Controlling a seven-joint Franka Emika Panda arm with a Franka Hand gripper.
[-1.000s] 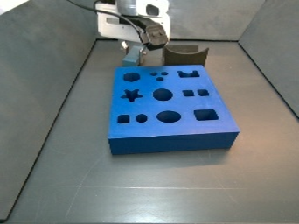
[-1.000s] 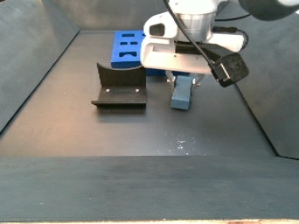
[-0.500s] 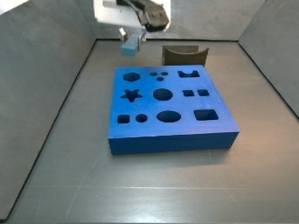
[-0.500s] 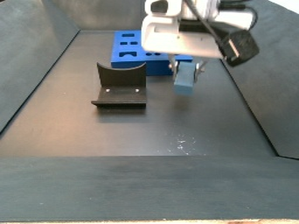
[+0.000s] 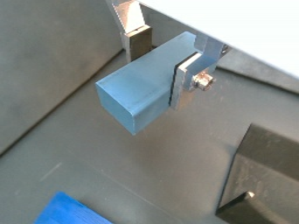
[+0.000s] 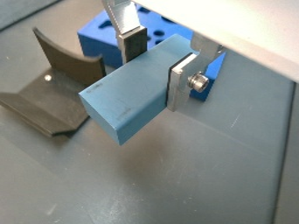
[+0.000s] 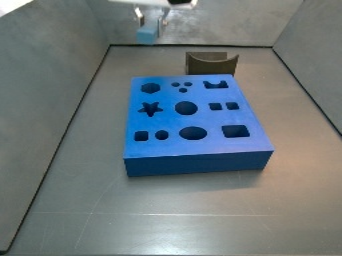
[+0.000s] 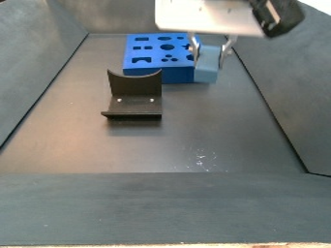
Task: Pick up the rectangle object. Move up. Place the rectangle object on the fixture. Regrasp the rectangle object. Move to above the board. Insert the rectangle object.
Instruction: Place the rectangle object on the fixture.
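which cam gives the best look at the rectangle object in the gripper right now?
A wrist view: the rectangle object is large near the middle of the frame, clamped between the gripper fingers, clear of the floor. The other wrist view shows the same grasp. In both side views it is small, near the top edge.

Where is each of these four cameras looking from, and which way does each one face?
Wrist view: looks down past the gripper at the rectangle object it clamps, above the floor.
Wrist view: same gripper, with fixture and board beyond.
Side view: high at the board's near edge, fixture behind.
Side view: opposite end, fixture nearer than the board.
All four share the held rectangle object.
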